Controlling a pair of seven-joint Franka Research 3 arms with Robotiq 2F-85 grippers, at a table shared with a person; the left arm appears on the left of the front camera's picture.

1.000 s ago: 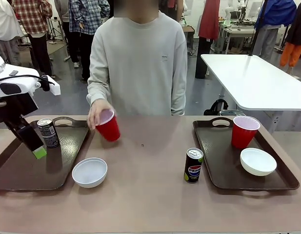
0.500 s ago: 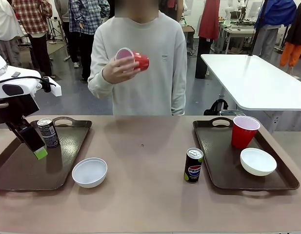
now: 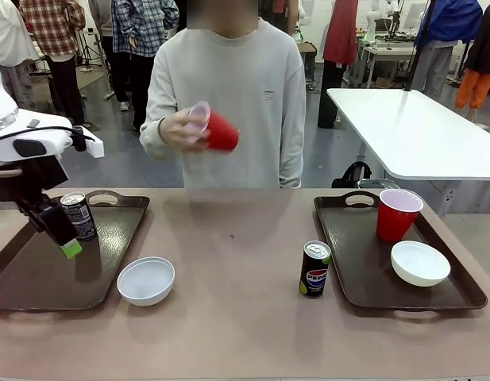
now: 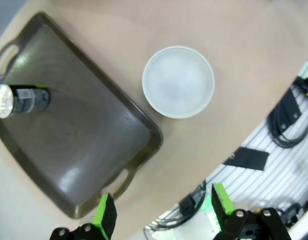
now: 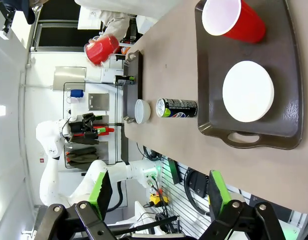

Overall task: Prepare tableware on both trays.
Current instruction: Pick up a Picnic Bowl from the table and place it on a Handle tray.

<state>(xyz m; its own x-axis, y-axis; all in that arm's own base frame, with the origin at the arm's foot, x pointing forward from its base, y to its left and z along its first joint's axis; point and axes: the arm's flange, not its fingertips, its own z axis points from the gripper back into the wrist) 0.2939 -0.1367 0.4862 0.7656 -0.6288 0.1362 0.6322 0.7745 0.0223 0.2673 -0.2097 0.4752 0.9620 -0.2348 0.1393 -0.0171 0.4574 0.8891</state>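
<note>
Left gripper (image 4: 162, 201) and right gripper (image 5: 158, 185): jaws apart, nothing held. Person's hand (image 3: 177, 127) holds a red cup (image 3: 218, 132), tipped sideways I think.

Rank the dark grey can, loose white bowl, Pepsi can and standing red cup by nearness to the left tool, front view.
From the left tool:
1. Dark grey can, right beside it on the left tray.
2. White bowl, just off that tray's right edge.
3. Pepsi can, right of centre.
4. Red cup, on the right tray.
</note>
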